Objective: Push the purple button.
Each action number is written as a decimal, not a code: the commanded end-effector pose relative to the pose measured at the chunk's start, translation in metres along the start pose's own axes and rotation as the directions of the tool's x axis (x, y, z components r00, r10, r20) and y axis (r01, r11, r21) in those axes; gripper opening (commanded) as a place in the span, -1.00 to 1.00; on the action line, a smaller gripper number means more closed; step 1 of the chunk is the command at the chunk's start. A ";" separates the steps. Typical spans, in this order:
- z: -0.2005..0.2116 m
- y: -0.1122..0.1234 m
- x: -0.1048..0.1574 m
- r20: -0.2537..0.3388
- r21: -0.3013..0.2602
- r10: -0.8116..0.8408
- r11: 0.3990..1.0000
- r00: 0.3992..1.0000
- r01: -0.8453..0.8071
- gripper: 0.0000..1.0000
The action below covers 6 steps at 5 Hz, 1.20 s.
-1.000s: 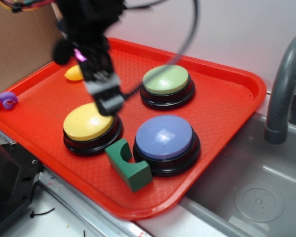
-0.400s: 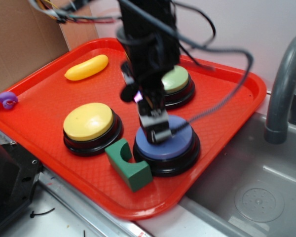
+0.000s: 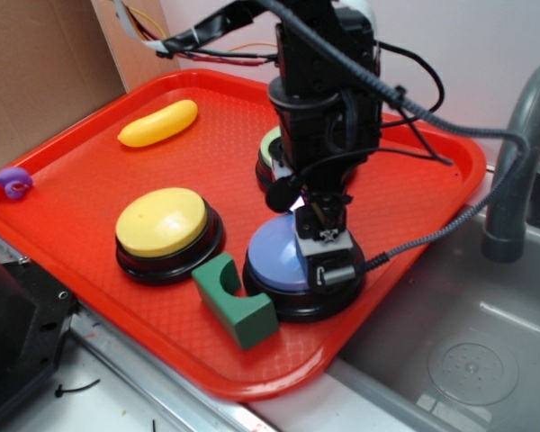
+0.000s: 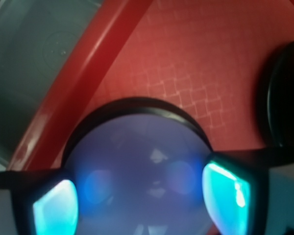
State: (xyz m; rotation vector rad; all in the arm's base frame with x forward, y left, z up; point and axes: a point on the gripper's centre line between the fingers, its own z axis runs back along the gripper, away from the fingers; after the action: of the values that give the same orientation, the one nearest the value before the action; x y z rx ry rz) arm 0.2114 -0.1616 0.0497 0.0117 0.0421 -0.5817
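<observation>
The purple button (image 3: 274,256), a periwinkle dome on a black base, sits at the front right of the red tray (image 3: 81,171). My gripper (image 3: 328,263) points straight down onto the right part of the dome, and I cannot tell whether it touches. In the wrist view the dome (image 4: 142,161) fills the space between my two fingers, which stand wide apart with lit pads (image 4: 225,191). The gripper (image 4: 142,200) is open and holds nothing.
A yellow button (image 3: 160,220) is to the left and a green button (image 3: 270,148) sits behind the arm. A green notched block (image 3: 234,301) touches the purple button's base. A yellow oblong toy (image 3: 158,122) and a small purple ring toy (image 3: 13,183) lie far left. A sink (image 3: 468,351) and a faucet (image 3: 517,153) are to the right.
The gripper moved from above the yellow button rightward across the tray, then came down over the right part of the purple button. The objects on the tray have not moved.
</observation>
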 end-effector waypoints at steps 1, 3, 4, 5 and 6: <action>0.051 0.006 -0.025 0.046 0.032 0.040 0.999 0.998 -0.042 1.00; 0.076 0.015 -0.045 0.044 -0.031 0.030 0.999 0.999 -0.029 1.00; 0.085 0.016 -0.050 0.060 -0.028 0.050 0.998 0.997 -0.048 1.00; 0.095 0.018 -0.059 0.075 -0.026 0.084 0.996 0.994 -0.082 1.00; 0.100 0.022 -0.065 0.077 -0.024 0.112 0.994 0.991 -0.111 1.00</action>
State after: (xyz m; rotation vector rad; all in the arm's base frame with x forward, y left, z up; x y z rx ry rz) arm 0.1764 -0.1077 0.1441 -0.0149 0.0078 -0.4699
